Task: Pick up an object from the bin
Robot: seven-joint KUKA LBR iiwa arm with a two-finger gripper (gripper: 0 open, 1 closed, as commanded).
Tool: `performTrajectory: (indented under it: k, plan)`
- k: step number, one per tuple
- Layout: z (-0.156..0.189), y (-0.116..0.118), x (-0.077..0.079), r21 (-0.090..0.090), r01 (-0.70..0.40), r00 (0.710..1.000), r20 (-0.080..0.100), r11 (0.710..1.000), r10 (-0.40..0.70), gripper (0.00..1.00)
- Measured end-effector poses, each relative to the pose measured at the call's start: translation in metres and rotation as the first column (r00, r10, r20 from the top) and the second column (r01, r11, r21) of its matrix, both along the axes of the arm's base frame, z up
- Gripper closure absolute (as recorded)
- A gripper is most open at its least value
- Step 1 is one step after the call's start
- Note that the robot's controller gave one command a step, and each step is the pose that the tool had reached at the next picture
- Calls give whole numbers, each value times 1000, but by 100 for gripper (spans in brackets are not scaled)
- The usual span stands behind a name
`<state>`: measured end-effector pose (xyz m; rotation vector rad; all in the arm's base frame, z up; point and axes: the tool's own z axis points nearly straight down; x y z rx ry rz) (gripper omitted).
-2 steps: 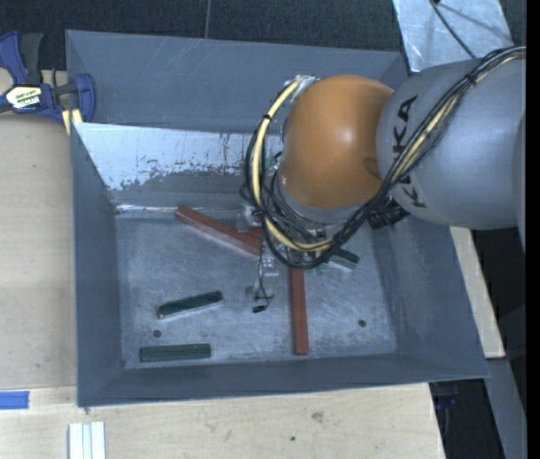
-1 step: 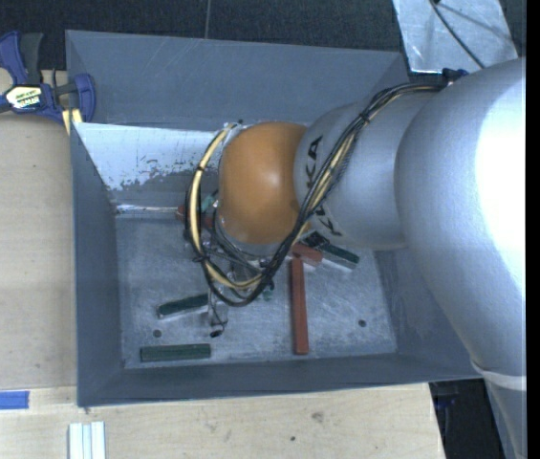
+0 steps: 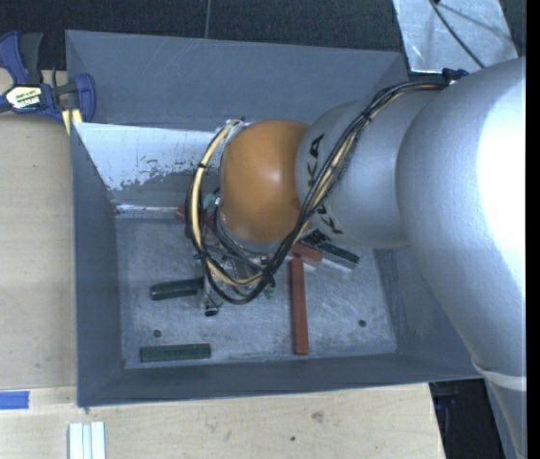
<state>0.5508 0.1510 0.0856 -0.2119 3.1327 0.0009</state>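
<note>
Grey metal bin point(image 3: 97, 256), gripper point(image 3: 212, 299) low beside dark green bar point(image 3: 176, 290), its opening cannot be told

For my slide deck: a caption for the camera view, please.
KUKA arm with orange wrist cover low in the grey bin, between a dark green piece and a reddish-brown stick.

Red-brown stick point(image 3: 299, 314) lying flat, long and thin. Well to the left of the stick's lower end, a flat dark green bar point(image 3: 175, 353). Just right of the stick's upper end, a dark green strip point(image 3: 338, 255), partly hidden.
</note>
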Motion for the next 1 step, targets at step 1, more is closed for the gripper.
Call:
performTrajectory:
  k: [1]
  plan:
    - [177,-8,8,2,25,1000,11,1000,-25,100]
